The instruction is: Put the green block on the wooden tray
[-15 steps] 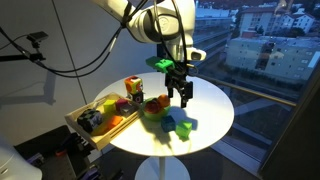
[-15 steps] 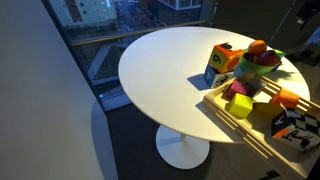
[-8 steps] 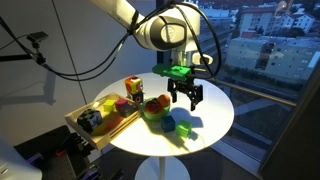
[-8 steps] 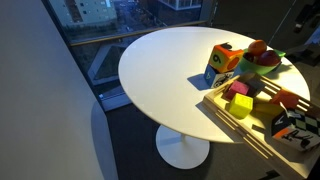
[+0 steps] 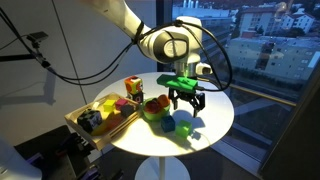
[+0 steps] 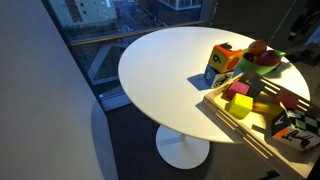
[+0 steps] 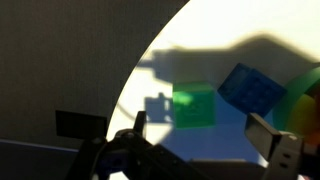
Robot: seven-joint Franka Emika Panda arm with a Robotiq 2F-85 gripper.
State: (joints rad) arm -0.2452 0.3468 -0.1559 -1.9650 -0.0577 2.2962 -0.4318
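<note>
Overhead, the hand (image 5: 187,105) hangs spread wide, seemingly right above the green block (image 7: 195,107).

Green block: small lime-green cube (image 5: 186,128), flat on the white tabletop (image 5: 216,104), right of centre in an exterior view; mid-frame and shadowed in the wrist view (image 7: 195,107).
Wooden tray: shallow light-wood rectangle with a low rim (image 5: 108,135), left of centre, well apart from the block; lower right in an exterior view (image 6: 245,130).
</note>
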